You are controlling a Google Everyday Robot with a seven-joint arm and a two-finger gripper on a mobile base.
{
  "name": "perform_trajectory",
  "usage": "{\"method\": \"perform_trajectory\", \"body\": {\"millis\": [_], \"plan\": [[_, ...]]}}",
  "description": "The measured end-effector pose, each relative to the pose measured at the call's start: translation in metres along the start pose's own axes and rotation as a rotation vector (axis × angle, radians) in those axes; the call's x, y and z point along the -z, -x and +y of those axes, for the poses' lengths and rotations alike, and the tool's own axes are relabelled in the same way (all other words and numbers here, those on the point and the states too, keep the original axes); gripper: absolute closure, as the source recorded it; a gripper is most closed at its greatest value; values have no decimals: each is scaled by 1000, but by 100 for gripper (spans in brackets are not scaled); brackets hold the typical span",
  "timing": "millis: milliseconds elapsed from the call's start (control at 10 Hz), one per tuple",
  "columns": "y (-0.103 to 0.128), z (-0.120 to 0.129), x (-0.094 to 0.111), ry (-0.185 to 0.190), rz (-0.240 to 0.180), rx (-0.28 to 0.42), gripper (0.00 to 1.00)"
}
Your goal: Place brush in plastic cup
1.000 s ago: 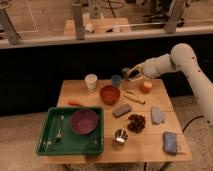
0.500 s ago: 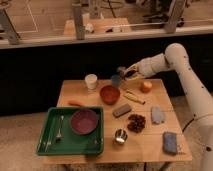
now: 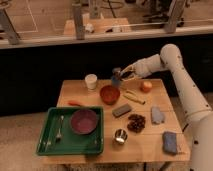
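Note:
The blue plastic cup (image 3: 115,82) stands at the back of the wooden table (image 3: 100,145), right of the cream cup (image 3: 90,81) and behind the red bowl (image 3: 109,94). My gripper (image 3: 121,75) reaches in from the right and sits just above and to the right of the blue cup. It is shut on the brush (image 3: 116,72), which shows as a dark upright shape right over the cup's mouth. The brush's lower end is hidden against the cup.
A yellow object (image 3: 132,96) and an orange fruit (image 3: 146,86) lie right of the bowl. A grey block (image 3: 121,110), dark berries (image 3: 135,122), a metal cup (image 3: 120,135) and two blue-grey cloths (image 3: 158,115) lie nearer. A green tray (image 3: 50,145) holds a purple bowl (image 3: 83,121).
My gripper has moved left with the brush, from beside the blue cup to over its mouth. Nothing else on the table has moved.

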Motion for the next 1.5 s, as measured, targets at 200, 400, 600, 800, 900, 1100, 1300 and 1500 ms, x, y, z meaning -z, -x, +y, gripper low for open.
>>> {"method": "perform_trajectory", "body": {"millis": [200, 400, 600, 800, 900, 1100, 1300, 1500], "plan": [[-4, -1, -6, 10, -13, 2, 100], [-11, -3, -12, 17, -22, 6, 100], [-15, -5, -21, 25, -29, 11, 100], [-18, -6, -27, 31, -31, 12, 100], [-22, -6, -30, 33, -28, 11, 100], [-26, -7, -31, 35, -23, 11, 100], [-30, -9, -31, 33, -18, 8, 100], [-34, -10, -31, 30, -14, 4, 100]]}}
